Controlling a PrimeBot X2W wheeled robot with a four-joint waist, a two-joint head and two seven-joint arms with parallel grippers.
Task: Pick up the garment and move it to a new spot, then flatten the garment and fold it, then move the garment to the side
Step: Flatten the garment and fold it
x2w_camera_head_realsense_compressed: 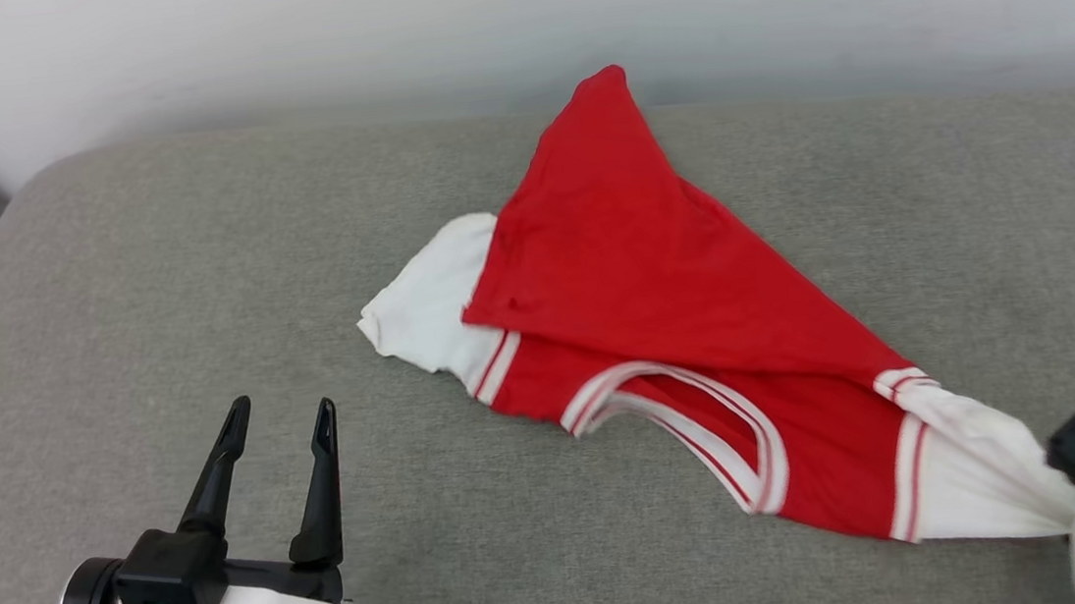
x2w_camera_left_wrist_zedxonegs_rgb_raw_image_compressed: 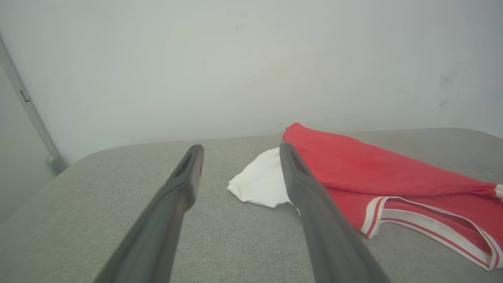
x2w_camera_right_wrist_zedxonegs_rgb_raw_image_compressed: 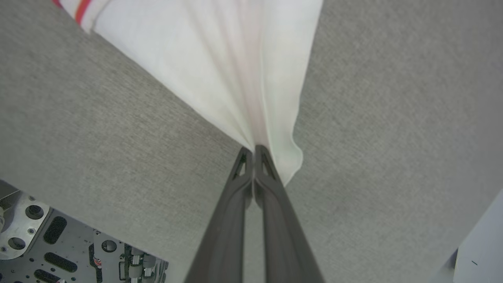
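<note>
At your lower left, the left gripper [x2w_camera_head_realsense_compressed: 281, 406] hovers over the grey woven fabric cushion [x2w_camera_head_realsense_compressed: 151, 280] with its two long dark fingers spread wide and nothing between them. It sits just short of the garment [x2w_camera_head_realsense_compressed: 653, 271], a red jersey T-shirt with white short sleeves and red-and-white striped trim. The garment lies crumpled across the middle of the cushion, and its red body is folded over on itself into a point toward the pale wall [x2w_camera_head_realsense_compressed: 373, 32].

One white sleeve [x2w_camera_head_realsense_compressed: 421, 318] lies loose nearest the empty gripper. The striped collar [x2w_camera_head_realsense_compressed: 707, 424] gapes in front. The other white sleeve [x2w_camera_right_wrist_zedxonegs_rgb_raw_image_compressed: 220, 59] is drawn into tight pleats that run down into the right gripper [x2w_camera_right_wrist_zedxonegs_rgb_raw_image_compressed: 254, 148], whose fingers are clamped together on its edge.

You look to be flattening the garment, tugging one sleeve out straight along the cushion. A one-sleeve hold will likely let the body trail in a rope, so pull slowly and keep the sleeve low over the cushion. Consider taking the loose sleeve with the free gripper, so the garment lies spread rather than bunched.
</note>
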